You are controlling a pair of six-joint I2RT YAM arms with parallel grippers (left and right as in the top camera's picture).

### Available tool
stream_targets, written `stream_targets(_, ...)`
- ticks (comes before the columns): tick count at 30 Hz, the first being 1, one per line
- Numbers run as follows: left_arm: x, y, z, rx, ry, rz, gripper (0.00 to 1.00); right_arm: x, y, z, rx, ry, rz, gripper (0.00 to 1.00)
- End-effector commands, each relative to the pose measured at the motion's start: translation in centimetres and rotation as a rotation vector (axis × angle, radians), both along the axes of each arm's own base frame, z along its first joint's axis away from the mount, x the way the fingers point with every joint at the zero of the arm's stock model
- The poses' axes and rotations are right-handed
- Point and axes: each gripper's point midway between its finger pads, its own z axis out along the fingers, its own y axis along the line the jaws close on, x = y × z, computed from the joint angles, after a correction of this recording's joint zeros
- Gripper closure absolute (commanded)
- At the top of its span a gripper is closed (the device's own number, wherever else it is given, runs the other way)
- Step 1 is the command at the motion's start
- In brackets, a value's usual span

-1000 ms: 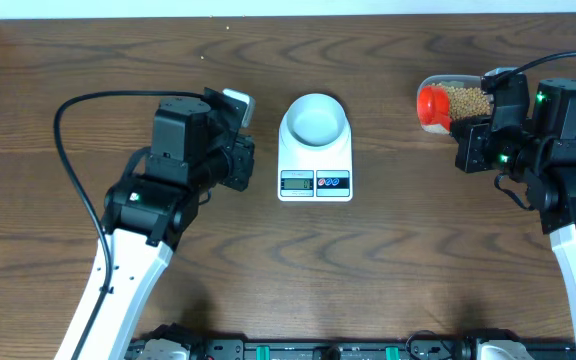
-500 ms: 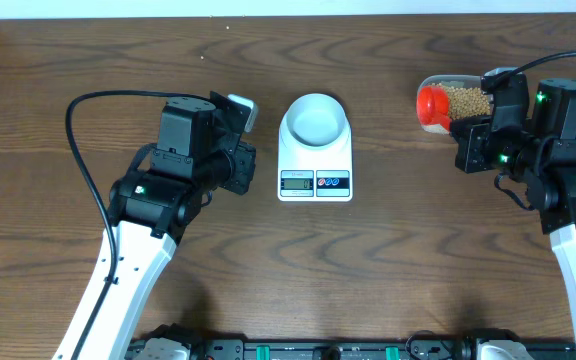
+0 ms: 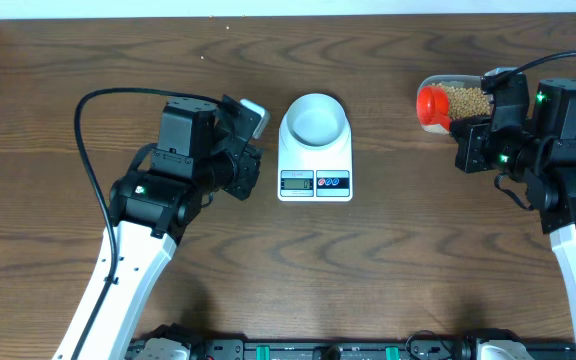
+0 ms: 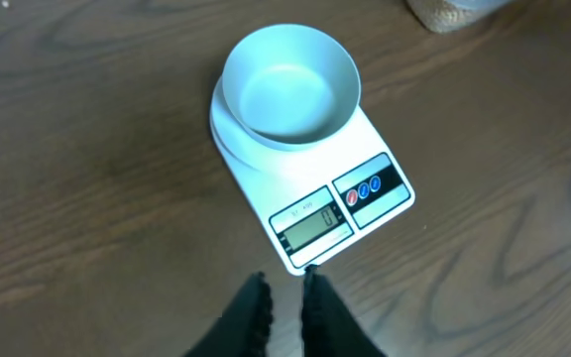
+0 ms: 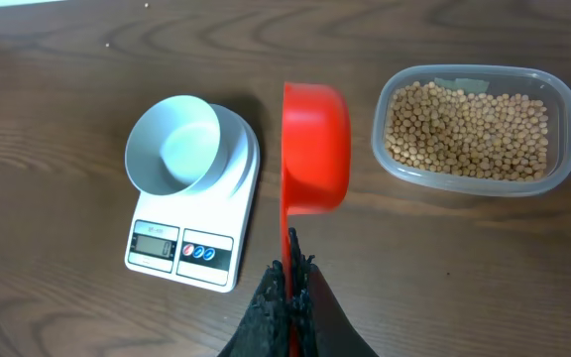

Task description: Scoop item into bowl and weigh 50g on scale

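Observation:
The pale blue-white bowl (image 3: pixel 314 118) (image 4: pixel 290 84) (image 5: pixel 172 144) sits empty on the white scale (image 3: pixel 315 160) (image 4: pixel 266 193) (image 5: pixel 248 169) at the table's middle. Tan beans (image 5: pixel 467 124) (image 3: pixel 465 100) fill a clear plastic tub (image 5: pixel 561 109) at the far right. My right gripper (image 5: pixel 292 253) (image 3: pixel 468 138) is shut on the handle of a red scoop (image 5: pixel 315 149) (image 3: pixel 431 107), which hangs on its side between the scale and the tub. My left gripper (image 4: pixel 284 281) (image 3: pixel 254 168) hovers just left of the scale's display, its fingers slightly apart with nothing between them.
A black cable (image 3: pixel 80 150) loops out from the left arm over the table's left side. Another cable (image 3: pixel 558 60) runs off the right arm toward the right edge. Bare wood lies in front of the scale.
My left arm has swung a little right, toward the scale, and its fingers have parted slightly. The right arm and the scoop have not moved.

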Motion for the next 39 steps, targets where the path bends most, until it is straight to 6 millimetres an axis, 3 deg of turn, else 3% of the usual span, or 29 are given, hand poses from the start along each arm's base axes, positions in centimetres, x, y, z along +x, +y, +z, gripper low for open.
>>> stream_targets(1,-0.23,-0.24,0.05,0.002,-0.001,-0.026,0.62,0.16,0.45,0.72,-0.006,-0.021,0.028,0.99)
stream_targets(2,-0.29,-0.22,-0.01,0.004,0.002,-0.026,0.47,0.16,0.45,0.72,-0.006,-0.021,0.028,0.99)
stream_targets(8,-0.51,-0.15,-0.38,0.007,0.016,-0.026,0.42,0.11,0.45,0.67,-0.006,-0.018,0.028,0.99)
stream_targets(9,-0.51,-0.15,-0.4,0.007,0.016,-0.026,0.35,0.13,0.45,0.69,-0.006,-0.019,0.028,0.99)
stream_targets(11,-0.52,-0.16,-0.39,0.007,0.016,-0.026,0.3,0.19,0.45,0.75,-0.006,-0.023,0.028,0.99)
stream_targets(12,-0.52,-0.16,-0.39,0.007,0.016,-0.026,0.13,0.24,0.45,0.8,-0.006,-0.026,0.028,0.99)
stream_targets(13,-0.52,-0.16,-0.39,0.007,0.016,-0.026,0.07,0.24,0.45,0.8,-0.006,-0.026,0.028,0.99)
stream_targets(39,-0.51,-0.16,-0.39,0.006,0.016,-0.026,0.06,0.17,0.45,0.73,-0.005,-0.022,0.028,0.99)
